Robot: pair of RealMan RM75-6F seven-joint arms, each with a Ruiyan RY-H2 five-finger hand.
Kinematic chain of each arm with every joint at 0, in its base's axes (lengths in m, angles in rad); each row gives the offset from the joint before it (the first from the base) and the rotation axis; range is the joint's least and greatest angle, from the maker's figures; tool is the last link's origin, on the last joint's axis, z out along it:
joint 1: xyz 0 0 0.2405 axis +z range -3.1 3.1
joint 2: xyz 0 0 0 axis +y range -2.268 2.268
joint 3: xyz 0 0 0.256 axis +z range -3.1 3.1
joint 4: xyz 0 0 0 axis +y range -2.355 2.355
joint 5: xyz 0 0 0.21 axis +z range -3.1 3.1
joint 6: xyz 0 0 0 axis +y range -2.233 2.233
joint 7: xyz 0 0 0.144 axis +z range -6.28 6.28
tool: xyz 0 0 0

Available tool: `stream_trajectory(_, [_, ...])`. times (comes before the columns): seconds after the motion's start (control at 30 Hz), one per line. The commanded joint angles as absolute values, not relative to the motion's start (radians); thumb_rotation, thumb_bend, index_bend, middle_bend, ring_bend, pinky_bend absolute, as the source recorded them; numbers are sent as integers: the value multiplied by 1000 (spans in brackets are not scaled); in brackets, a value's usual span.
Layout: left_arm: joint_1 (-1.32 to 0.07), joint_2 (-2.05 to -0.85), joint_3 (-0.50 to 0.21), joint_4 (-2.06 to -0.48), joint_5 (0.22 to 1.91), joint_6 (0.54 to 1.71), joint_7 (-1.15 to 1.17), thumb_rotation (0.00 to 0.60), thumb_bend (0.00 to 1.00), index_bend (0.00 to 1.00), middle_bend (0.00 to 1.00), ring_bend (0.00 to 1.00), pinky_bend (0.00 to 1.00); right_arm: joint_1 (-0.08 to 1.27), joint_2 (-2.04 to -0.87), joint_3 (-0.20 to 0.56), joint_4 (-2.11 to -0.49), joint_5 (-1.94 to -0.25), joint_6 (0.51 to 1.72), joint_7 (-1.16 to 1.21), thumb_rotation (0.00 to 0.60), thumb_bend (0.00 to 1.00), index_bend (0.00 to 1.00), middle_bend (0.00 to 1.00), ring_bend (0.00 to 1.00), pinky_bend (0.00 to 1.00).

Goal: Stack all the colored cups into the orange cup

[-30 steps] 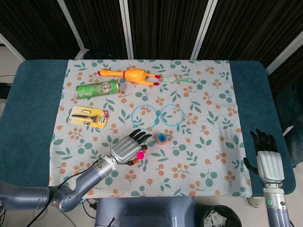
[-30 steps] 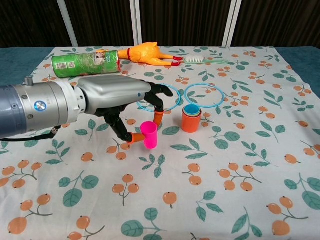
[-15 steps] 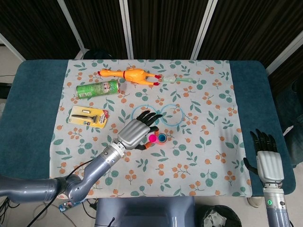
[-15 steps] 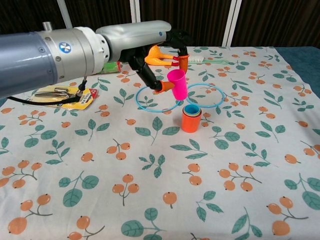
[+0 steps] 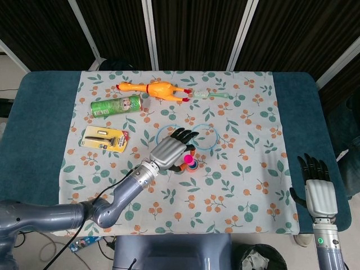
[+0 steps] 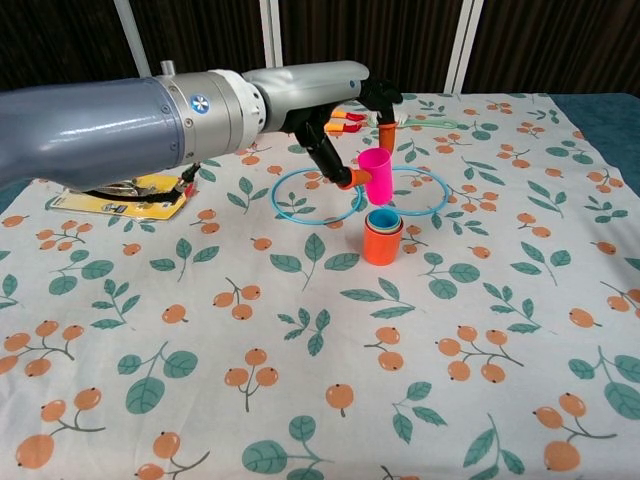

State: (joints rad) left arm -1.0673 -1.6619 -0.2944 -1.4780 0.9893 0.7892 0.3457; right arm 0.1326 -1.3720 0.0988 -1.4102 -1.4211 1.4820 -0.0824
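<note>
Left robot hand (image 6: 335,120) pinches a pink cup (image 6: 375,173) between its orange-tipped fingers (image 6: 386,128) and holds it in the air. The pink cup hangs right over the orange cup (image 6: 382,243), not touching it. The orange cup stands on the desk (image 5: 45,112) near the middle of the flowery cloth (image 6: 480,330), and a blue cup (image 6: 382,219) already sits inside it. From the head view, the left robot hand (image 5: 169,152) is at about 9 o'clock from the cups, and the pink cup (image 5: 189,160) hides part of the stack. Two thin blue rings (image 6: 312,195) lie flat on the cloth at about 12 o'clock from the orange cup. Farther back are a rubber chicken (image 5: 154,90), a green toothbrush (image 5: 212,95) and a green can (image 5: 116,106) lying on its side. A yellow card pack (image 5: 104,138) lies at 9 o'clock, well apart from the cups. Right robot hand (image 5: 319,188) rests at the desk edge at about 4 o'clock, holding nothing, with its fingers straight and a little apart.
</note>
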Motion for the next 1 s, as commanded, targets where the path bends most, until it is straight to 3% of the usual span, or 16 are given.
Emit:
stream_trajectory(0.03, [-1076, -1682, -293, -1450, 1000, 785, 326, 600, 353, 483, 44, 0, 0, 132, -1371, 99, -1408, -1421, 1480, -81, 600, 369, 22, 0, 0, 40])
stream_trajectory(1.0, [-1102, -1745, -260, -1358, 1001, 772, 314, 600, 338, 462, 41, 0, 0, 127, -1367, 109, -1411, -1419, 1477, -74, 600, 369, 22, 0, 0, 40])
